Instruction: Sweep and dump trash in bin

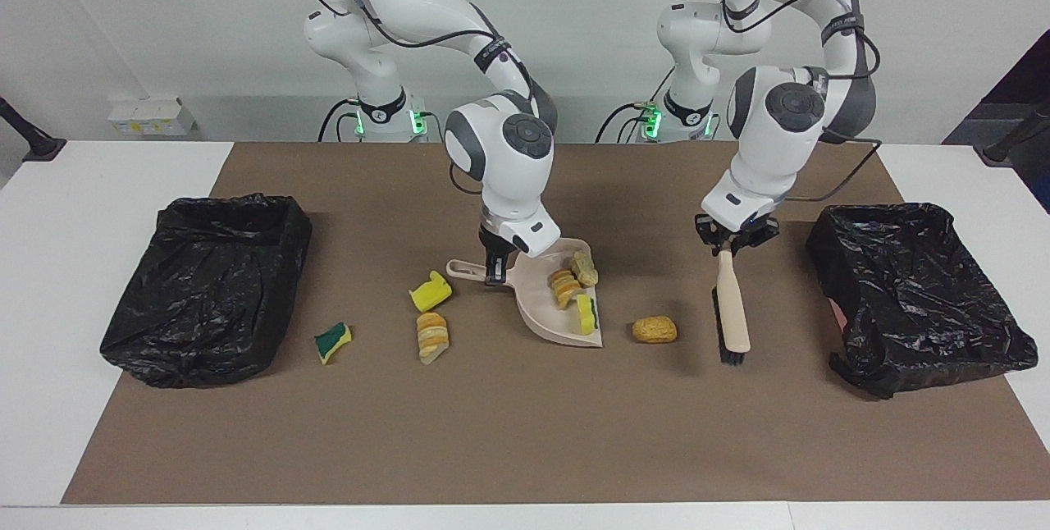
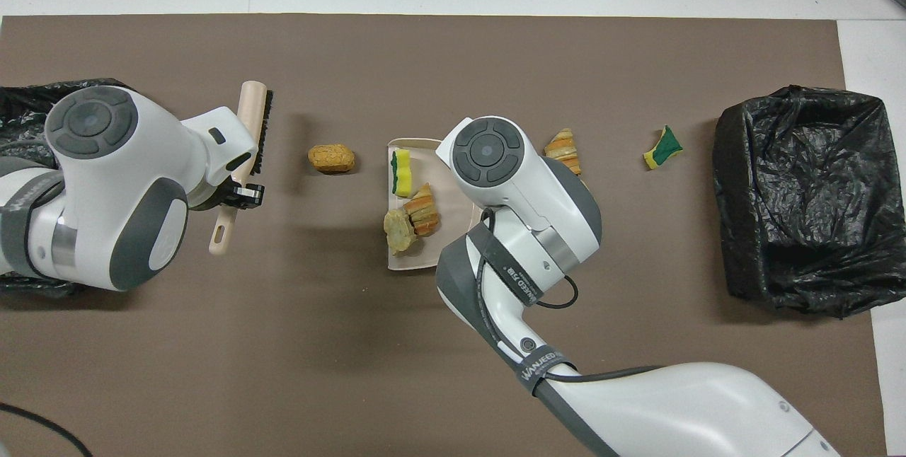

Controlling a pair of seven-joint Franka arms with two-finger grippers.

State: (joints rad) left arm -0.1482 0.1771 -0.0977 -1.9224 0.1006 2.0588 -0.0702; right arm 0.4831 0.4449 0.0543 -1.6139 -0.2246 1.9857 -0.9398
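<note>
Risky from here: left end effector [image 1: 736, 241] clenched on brush [image 1: 732, 312], right end effector [image 1: 493, 273] clenched on dustpan [image 1: 545, 312] — careless tilt spills scraps [image 1: 574, 288], hard sweep bats bread lump [image 1: 654, 330] wide.

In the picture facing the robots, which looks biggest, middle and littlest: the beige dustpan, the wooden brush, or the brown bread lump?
1. Beige plastic dustpan, biggest.
2. Wooden brush with black bristles: long but thin, and raised, so less sure.
3. Brown bread lump, littlest.

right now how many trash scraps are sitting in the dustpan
3, all in the dustpan: a tan lump nearest the robots, a striped orange piece in the middle, a yellow-green sponge by the lip. None looks hidden.
</note>
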